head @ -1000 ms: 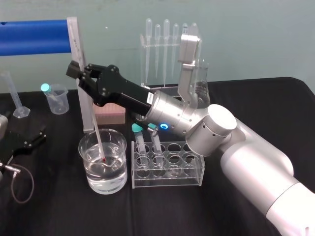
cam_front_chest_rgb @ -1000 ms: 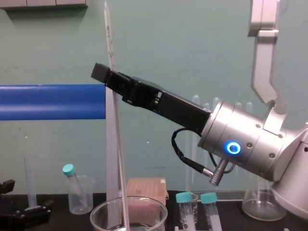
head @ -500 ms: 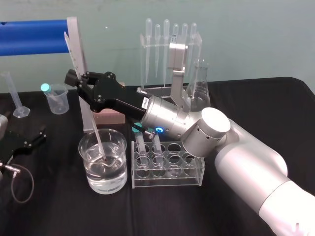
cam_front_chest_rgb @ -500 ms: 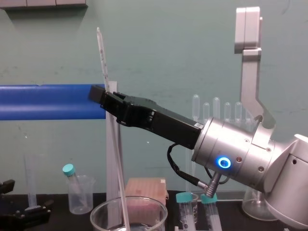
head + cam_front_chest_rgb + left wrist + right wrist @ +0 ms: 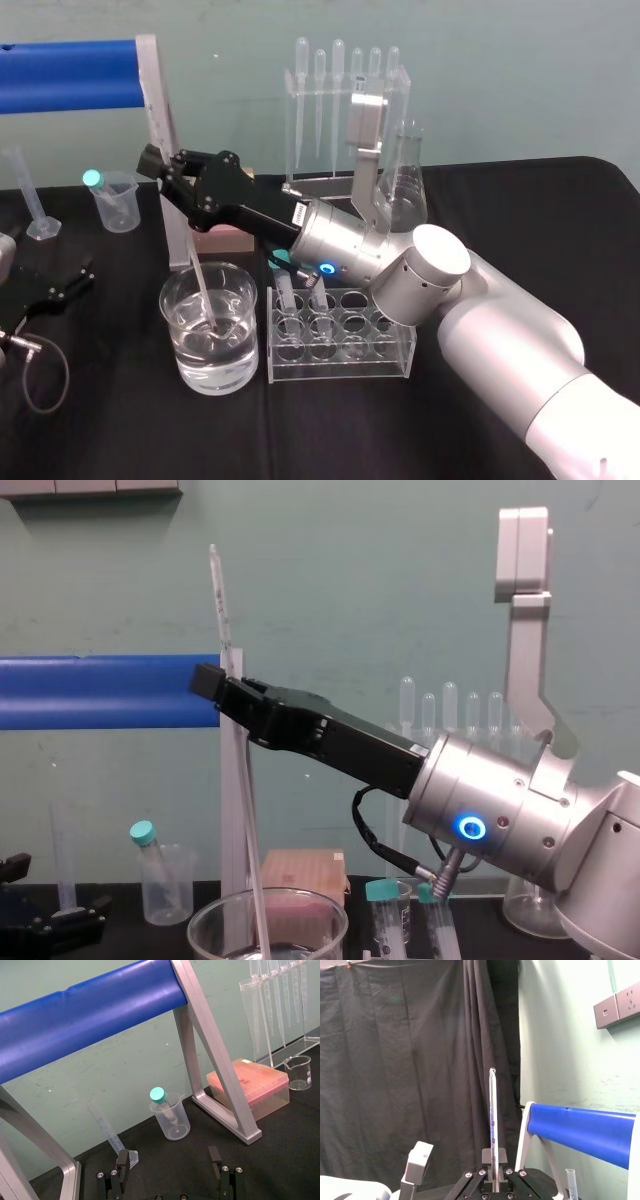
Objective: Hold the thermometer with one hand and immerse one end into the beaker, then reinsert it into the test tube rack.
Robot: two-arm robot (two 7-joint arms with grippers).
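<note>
The thermometer (image 5: 221, 615) is a long thin whitish rod, nearly upright and leaning a little. My right gripper (image 5: 213, 684) is shut on its upper part, also seen as the black gripper (image 5: 160, 166) in the head view. In the right wrist view the thermometer (image 5: 493, 1120) rises straight from between the shut fingers. Its lower end stands in the water of the wide glass beaker (image 5: 240, 365) at the front left. The clear test tube rack (image 5: 340, 368) stands just right of the beaker. My left gripper (image 5: 168, 1160) is held open and empty above the black table at the far left.
Two teal-capped tubes (image 5: 283, 282) stand in the rack's back row under my right wrist. Behind are a pipette stand (image 5: 340, 110), a conical flask (image 5: 405, 190), a pink box (image 5: 222, 238), a small plastic beaker (image 5: 115, 205) and a blue-barred metal frame (image 5: 65, 75). A cable (image 5: 40, 370) lies front left.
My right gripper has come down with the thermometer, whose top has dropped into the chest view. Its lower end stays in the beaker's water.
</note>
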